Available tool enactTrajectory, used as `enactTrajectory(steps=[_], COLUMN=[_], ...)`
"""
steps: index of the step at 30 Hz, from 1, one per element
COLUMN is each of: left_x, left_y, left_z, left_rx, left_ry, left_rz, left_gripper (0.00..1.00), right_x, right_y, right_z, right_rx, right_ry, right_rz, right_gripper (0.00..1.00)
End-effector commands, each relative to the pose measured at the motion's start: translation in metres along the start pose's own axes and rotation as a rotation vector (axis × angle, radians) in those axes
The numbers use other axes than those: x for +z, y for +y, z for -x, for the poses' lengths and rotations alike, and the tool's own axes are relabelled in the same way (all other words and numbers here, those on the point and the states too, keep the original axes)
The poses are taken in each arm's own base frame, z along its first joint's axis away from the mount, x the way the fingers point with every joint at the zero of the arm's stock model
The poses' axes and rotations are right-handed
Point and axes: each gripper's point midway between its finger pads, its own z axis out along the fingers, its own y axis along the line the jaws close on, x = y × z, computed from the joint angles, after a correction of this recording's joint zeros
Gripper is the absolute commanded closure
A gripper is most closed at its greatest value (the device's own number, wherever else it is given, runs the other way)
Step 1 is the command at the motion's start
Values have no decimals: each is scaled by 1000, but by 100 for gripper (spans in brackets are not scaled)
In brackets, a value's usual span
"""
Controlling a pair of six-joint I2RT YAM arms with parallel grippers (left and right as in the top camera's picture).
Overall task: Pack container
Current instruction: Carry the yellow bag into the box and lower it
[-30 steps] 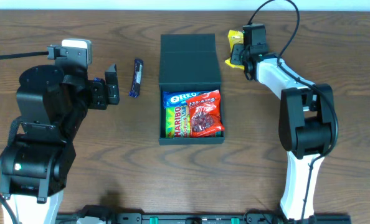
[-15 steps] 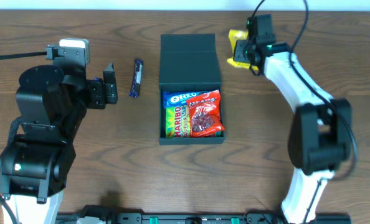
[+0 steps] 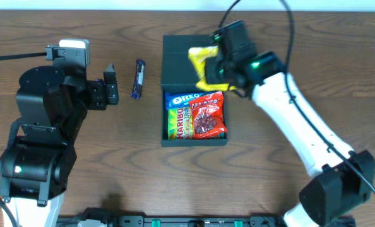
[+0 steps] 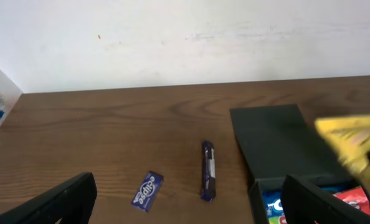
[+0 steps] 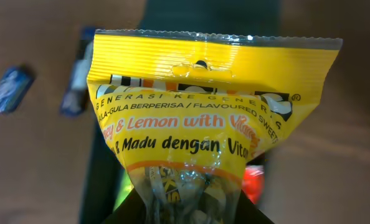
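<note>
My right gripper [image 3: 218, 68] is clamped on one end of a yellow packet [image 3: 201, 63]. From overhead the packet sits above the container's open lid [image 3: 175, 60], at the back edge of the tray. The container [image 3: 194, 143] lies mid-table between the arms. Oreo [image 3: 186, 99], Haribo [image 3: 177, 125] and a red packet [image 3: 208, 116] lie flat inside it. My left gripper [image 3: 112, 83] stands wide and empty, near a blue stick [image 3: 137, 79] and a small sachet [image 4: 147, 190] on the table [image 3: 112, 164].
</note>
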Motion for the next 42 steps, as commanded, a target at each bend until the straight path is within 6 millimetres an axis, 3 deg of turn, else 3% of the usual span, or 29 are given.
enactTrajectory(steps=[1, 6, 10, 17, 18, 19, 20, 21, 24, 26, 28, 29, 30, 32, 35, 39, 42], left_x=[-5, -6, -6, -6, -6, -6, -5, -6, -6, -6, -5, -5, -5, -5, -5, -5, -5], left_y=[3, 3, 3, 3, 3, 3, 3, 3, 3, 3, 3, 3, 3, 3, 3, 3, 3], left_z=[6, 6, 6, 6, 6, 6, 6, 6, 6, 6, 6, 6, 6, 6, 6, 6, 6], left_rx=[13, 12, 20, 20, 20, 20, 20, 20, 20, 20, 20, 20, 20, 20, 20, 20, 20], left_ry=[-23, -25, -25, -25, -25, -25, -24, -25, -25, -24, -23, -23, -23, -23, -23, -23, -23], left_rz=[10, 10, 10, 10, 10, 10, 10, 10, 10, 10, 10, 10, 10, 10, 10, 10, 10], left_gripper=[5, 5, 5, 5, 5, 5, 5, 5, 5, 5, 5, 5, 5, 5, 5, 5, 5], right_x=[4, 24, 38, 56, 57, 58, 59, 59, 58, 56, 49, 45, 38, 27, 30, 49, 72], right_y=[20, 31, 47, 53, 50, 48, 49, 50, 51, 53, 56, 58, 61, 65, 65, 70, 64], right_z=[-21, -55, -70, -90, -93, -96, -96, -94, -85, -78, -70, -65, -60, -52, -57, -78, -95], right_rx=[57, 96, 117, 118, 109, 106, 107, 107, 111, 106, 92, 73, 43, -10, -40, -55, -74], right_ry=[30, 40, 25, -43, -48, -51, -55, -61, -100, -124, -144, -159, -179, -210, -185, -91, -25], right_rz=[7, -50, -19, -53, -71, -82, -78, -76, -72, -57, -42, -32, -18, -1, 0, 34, 0], right_gripper=[96, 96, 96, 97, 92, 76, 47, 30, 15, 14, 18, 24, 37, 78, 98, 98, 98])
